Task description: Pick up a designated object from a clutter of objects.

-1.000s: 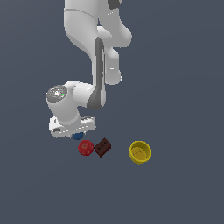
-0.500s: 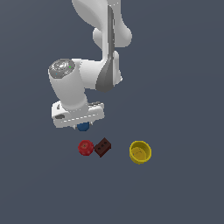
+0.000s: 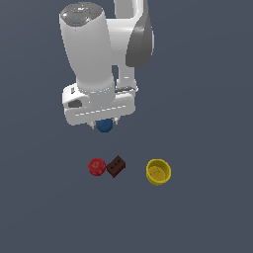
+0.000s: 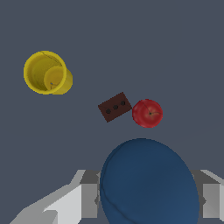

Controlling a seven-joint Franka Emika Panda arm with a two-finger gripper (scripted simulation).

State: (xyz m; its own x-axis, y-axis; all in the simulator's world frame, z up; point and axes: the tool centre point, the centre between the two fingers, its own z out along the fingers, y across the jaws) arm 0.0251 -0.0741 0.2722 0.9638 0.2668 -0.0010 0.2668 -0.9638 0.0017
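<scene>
Ball [image 3: 104,125]: plain dark blue, round, clamped in claw [image 3: 104,123], raised above apple [image 3: 97,166], brick [image 3: 116,166], cup [image 3: 158,172].

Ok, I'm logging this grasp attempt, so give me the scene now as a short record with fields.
gripper: gripper shut on the blue ball, fingers pressed on either side
held object: blue ball, off the floor, under the hand
red round object: on the floor, touching the brick in the exterior view
dark brown brick: with three round holes, between the red object and the cup
yellow cup: upright, open, apart from the brick
task state: ball picked
</scene>
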